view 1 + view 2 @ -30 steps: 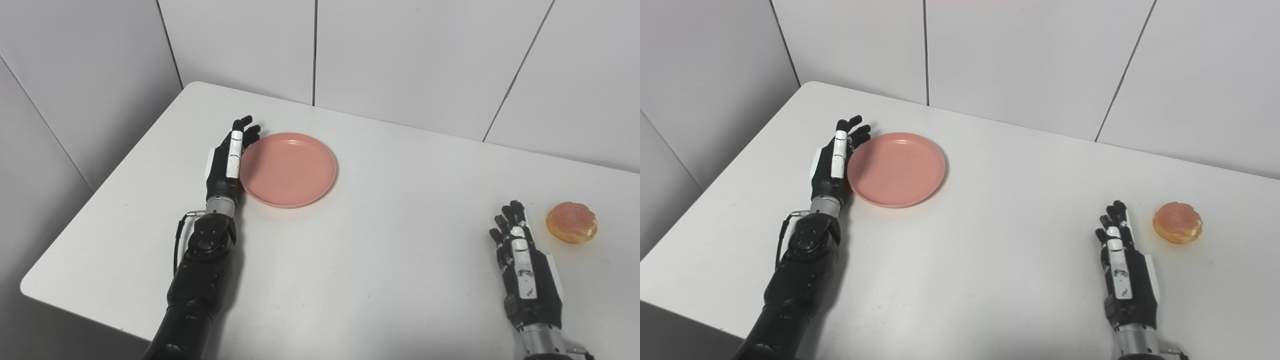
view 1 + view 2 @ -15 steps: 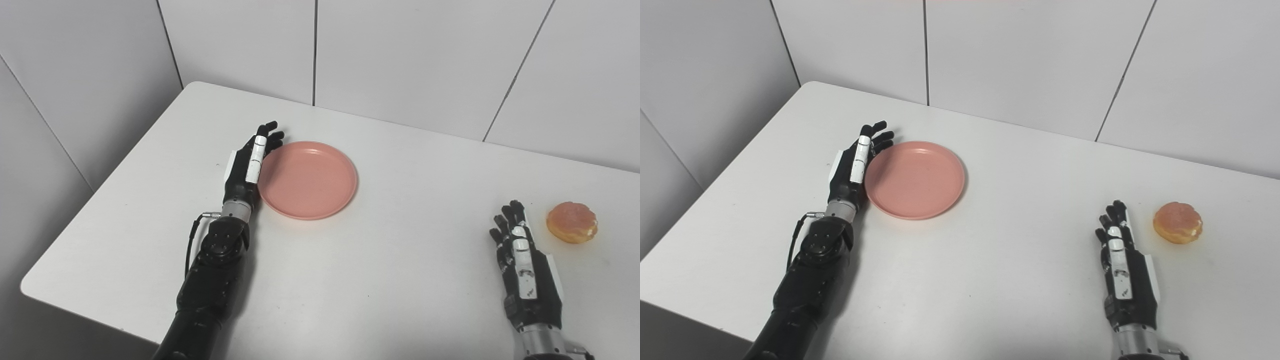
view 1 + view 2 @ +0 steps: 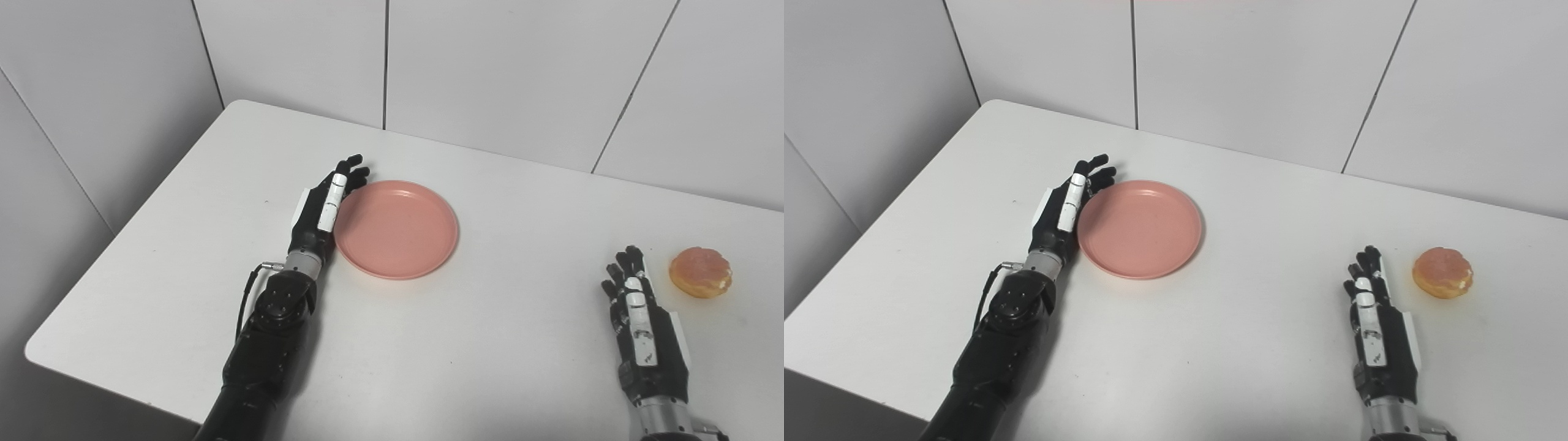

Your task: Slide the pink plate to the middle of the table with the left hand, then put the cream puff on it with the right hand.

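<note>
The pink plate [image 3: 397, 228] lies flat on the white table [image 3: 465, 343], left of the middle. My left hand [image 3: 324, 208] stands on edge against the plate's left rim, fingers straight and apart, holding nothing. The cream puff [image 3: 700, 272], round and golden, sits near the table's right side. My right hand [image 3: 640, 324] rests open on the table just left of and nearer than the puff, not touching it.
Grey panelled walls close in the table's far side and left side. The table's left corner edge [image 3: 37, 355] is near my left forearm.
My left hand has pushed the pink plate to the right, toward the table's middle, and slightly nearer. The right hand and the cream puff have stayed put.
</note>
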Robot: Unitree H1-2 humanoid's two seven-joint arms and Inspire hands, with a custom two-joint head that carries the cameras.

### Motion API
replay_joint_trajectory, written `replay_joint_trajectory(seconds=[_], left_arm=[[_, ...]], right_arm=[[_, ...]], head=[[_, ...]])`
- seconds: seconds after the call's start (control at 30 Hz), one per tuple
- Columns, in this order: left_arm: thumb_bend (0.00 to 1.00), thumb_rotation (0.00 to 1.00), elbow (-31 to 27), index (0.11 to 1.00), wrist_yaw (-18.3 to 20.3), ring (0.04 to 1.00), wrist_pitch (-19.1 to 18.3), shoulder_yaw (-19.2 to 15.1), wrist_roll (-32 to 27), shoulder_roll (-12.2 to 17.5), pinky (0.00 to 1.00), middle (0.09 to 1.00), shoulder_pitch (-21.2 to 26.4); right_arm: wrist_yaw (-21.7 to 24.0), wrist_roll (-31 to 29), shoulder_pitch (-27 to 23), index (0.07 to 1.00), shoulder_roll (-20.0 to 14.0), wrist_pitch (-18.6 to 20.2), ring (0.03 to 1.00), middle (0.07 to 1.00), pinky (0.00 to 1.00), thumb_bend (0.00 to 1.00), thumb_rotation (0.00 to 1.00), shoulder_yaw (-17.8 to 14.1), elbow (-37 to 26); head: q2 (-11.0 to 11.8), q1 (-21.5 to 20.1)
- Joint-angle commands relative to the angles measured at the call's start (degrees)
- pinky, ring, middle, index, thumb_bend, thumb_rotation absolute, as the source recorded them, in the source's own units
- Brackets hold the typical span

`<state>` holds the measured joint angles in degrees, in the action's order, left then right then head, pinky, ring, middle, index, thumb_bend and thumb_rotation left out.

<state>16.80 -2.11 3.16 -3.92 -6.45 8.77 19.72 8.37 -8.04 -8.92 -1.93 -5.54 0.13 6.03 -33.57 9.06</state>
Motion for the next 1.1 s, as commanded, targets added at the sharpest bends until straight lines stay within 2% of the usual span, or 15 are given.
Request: replay_joint_trajectory(seconds=[0.0, 0.13, 0.27, 0.33, 0.53, 0.73, 0.87, 1.0, 1.07], left_arm=[[0.72, 1.0, -1.6, 0.824, 1.4, 0.84, -0.4, 1.1, 0.6, -1.0, 0.82, 0.833, 0.2], [0.71, 1.0, -2.6, 0.823, 2.4, 0.834, -2.4, 0.3, -2.4, -2.5, 0.81, 0.83, -0.2], [0.73, 1.0, -4.0, 0.826, 2.8, 0.827, -4.4, 0.6, -2.3, -2.6, 0.8, 0.824, -0.7], [0.72, 1.0, -4.2, 0.82, 3.1, 0.827, -4.4, 0.7, -2.2, -2.6, 0.8, 0.82, -1.0], [0.72, 1.0, -4.0, 0.827, 4.4, 0.839, -3.8, 0.9, -3.0, -3.0, 0.81, 0.829, -2.0], [0.72, 1.0, -4.3, 0.841, 6.4, 0.854, -4.6, 1.9, -3.4, -3.5, 0.82, 0.853, -3.3], [0.72, 1.0, -4.1, 0.832, 6.8, 0.852, -3.7, 2.3, -3.1, -3.4, 0.83, 0.849, -4.0], [0.73, 1.0, -5.4, 0.834, 7.1, 0.862, -4.6, 2.8, -3.1, -3.6, 0.83, 0.857, -5.0], [0.73, 1.0, -6.1, 0.838, 7.6, 0.863, -4.6, 3.2, -3.1, -3.5, 0.83, 0.86, -5.7]], right_arm=[[0.0, 0.0, -0.2, 1.0, 0.5, -1.9, 0.991, 1.0, 1.0, 0.6, 0.87, 0.2, -0.6], [-0.5, 0.7, -0.2, 1.0, 1.0, -1.7, 0.988, 0.999, 1.0, 0.61, 0.88, 0.4, -0.6], [-1.1, 1.0, -0.2, 1.0, 1.8, -0.9, 0.985, 0.995, 1.0, 0.62, 0.87, 0.5, -0.9], [-1.3, 1.0, -0.3, 1.0, 2.2, -0.7, 0.984, 0.994, 1.0, 0.62, 0.86, 0.6, -0.9], [-2.7, 3.4, -0.3, 1.0, 3.2, -1.7, 0.98, 0.995, 1.0, 0.55, 0.92, 1.3, -0.4], [-4.1, 4.0, -0.4, 0.988, 4.6, -0.7, 0.968, 0.988, 1.0, 0.56, 0.87, 1.5, -0.5], [-4.5, 4.0, -0.8, 0.979, 5.5, -1.2, 0.967, 0.983, 1.0, 0.55, 0.84, 1.6, 0.4], [-5.4, 4.9, -1.2, 0.971, 6.1, -1.5, 0.965, 0.978, 1.0, 0.59, 0.82, 1.9, 1.1], [-6.1, 5.2, -1.4, 0.965, 6.8, -1.4, 0.963, 0.973, 1.0, 0.6, 0.81, 2.0, 1.3]], head=[[-0.1, 0.0], [-0.1, -2.3], [-0.4, -5.1], [-0.5, -6.4], [-0.5, -10.7], [-1.0, -14.0], [-0.9, -16.5], [-0.9, -18.4], [-1.2, -22.1]])
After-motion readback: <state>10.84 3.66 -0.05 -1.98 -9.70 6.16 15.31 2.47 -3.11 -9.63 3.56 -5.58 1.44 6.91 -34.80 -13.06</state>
